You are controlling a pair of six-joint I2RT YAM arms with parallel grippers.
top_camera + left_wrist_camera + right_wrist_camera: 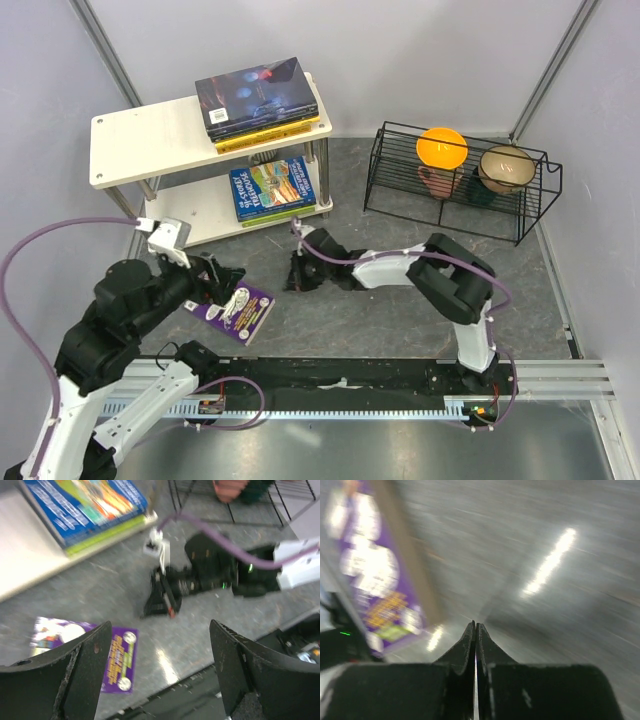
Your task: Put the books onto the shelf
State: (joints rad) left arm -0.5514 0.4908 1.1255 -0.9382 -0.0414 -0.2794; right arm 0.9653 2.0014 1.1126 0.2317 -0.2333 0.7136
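The book (238, 311) at lower left is purple with white cartoon figures. At upper left the shelf (140, 145) is whitish, the top book (258, 90) dark galaxy-patterned, the lower book (273, 189) blue and multicoloured.

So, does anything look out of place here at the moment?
Yes. One purple book lies alone and crooked on the table, while the other books are stacked on the shelf. Nothing looks spilled or damaged.

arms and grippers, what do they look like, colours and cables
The left arm and right arm are black with white link sections, each trailing a purple cable. The left gripper and right gripper have plain black, wedge-shaped fingers.
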